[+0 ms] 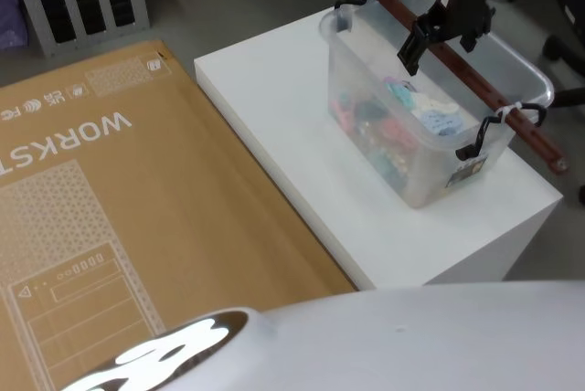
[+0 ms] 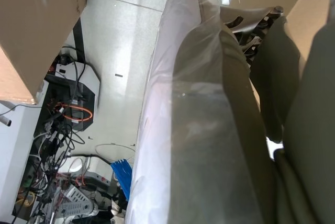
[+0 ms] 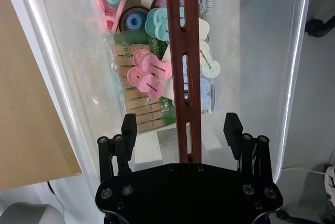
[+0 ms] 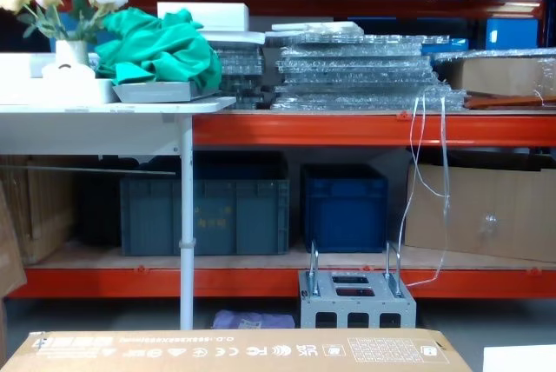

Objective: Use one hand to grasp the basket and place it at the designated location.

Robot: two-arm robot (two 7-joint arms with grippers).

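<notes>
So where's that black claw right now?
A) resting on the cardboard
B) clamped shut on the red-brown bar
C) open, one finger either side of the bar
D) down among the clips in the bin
C: the right claw is open, its fingers standing apart on each side of the basket handle bar, with gaps visible.
</notes>
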